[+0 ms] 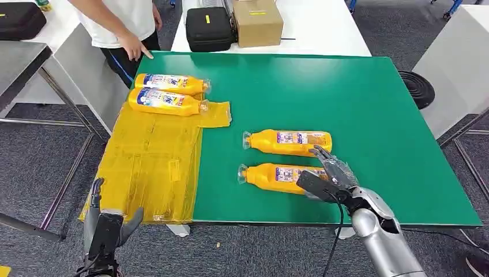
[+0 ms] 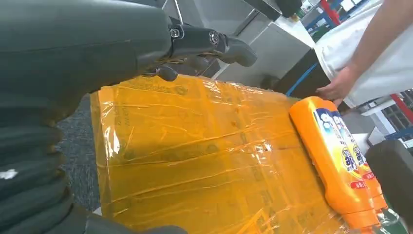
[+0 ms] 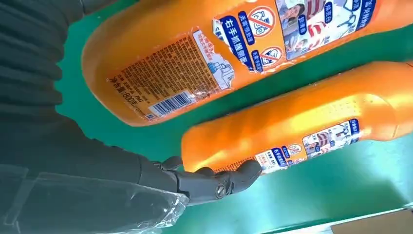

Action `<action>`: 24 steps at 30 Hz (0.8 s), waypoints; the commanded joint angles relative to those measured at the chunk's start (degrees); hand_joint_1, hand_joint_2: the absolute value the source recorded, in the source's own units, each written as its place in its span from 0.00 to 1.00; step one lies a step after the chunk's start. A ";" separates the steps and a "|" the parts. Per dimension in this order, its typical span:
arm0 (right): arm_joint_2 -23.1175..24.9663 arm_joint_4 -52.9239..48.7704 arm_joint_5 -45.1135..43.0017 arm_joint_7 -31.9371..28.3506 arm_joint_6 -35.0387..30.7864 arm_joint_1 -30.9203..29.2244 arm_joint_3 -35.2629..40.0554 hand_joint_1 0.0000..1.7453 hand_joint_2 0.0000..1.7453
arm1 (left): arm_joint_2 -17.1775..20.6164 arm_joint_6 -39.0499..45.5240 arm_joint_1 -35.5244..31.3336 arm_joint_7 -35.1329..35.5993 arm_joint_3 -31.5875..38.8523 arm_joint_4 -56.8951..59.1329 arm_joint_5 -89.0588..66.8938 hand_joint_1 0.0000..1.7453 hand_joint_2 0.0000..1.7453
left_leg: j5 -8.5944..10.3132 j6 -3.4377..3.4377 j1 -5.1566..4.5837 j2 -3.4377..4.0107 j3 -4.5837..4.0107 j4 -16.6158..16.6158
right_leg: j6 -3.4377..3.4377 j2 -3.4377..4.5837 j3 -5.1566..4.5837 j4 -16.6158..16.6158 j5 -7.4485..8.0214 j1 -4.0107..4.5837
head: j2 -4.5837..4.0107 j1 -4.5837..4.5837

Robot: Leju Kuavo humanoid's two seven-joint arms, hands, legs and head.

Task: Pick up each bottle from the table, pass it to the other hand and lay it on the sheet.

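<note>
Green table (image 1: 369, 115), orange bottle (image 3: 204, 53) labelled "800g"

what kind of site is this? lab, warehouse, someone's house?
Most likely a robotics lab or test workspace, not a home. A staged green mat covers the work table, white tables stand on grey carpet, a black equipment case sits beside a cardboard box, and a person stands by.

Silver right arm (image 1: 383, 245), black cable; grey ribbed cover; dark-fingered right hand (image 1: 327, 176), left hand (image 1: 106, 222).
</note>
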 commanded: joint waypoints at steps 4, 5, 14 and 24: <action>-0.33 3.52 -0.33 0.42 0.24 -2.18 1.44 0.00 1.00 | 1.19 0.02 -0.93 0.55 -0.45 3.24 0.02 0.00 1.00 | -0.07 -0.01 0.00 0.09 0.21 -0.05 | -0.11 0.04 0.20 -0.06 -0.04 0.02 | 0.00 -0.02; -0.50 3.65 -0.51 0.65 0.11 -2.05 1.24 0.00 1.00 | 1.17 0.11 -0.89 0.61 -0.39 3.31 -0.01 0.00 1.00 | -0.14 -0.02 0.00 0.13 0.42 -0.07 | -0.19 0.05 0.40 -0.09 -0.10 0.04 | 0.00 -0.02; -1.25 9.04 -0.60 1.53 0.25 -2.62 -0.21 0.00 1.00 | 1.23 -0.57 -0.21 1.79 -0.81 3.27 -1.06 0.00 1.00 | -0.13 -0.01 0.01 0.10 0.45 -0.09 | -0.16 0.02 0.44 -0.14 -0.09 0.05 | 0.00 0.00; 0.89 19.92 -0.37 0.81 1.90 -9.40 4.71 0.00 1.00 | 0.72 0.19 0.82 1.98 0.38 3.89 -0.71 0.00 1.00 | -0.13 -0.04 0.02 0.24 0.45 -0.10 | -0.18 0.15 0.41 -0.13 -0.05 0.07 | 0.00 -0.02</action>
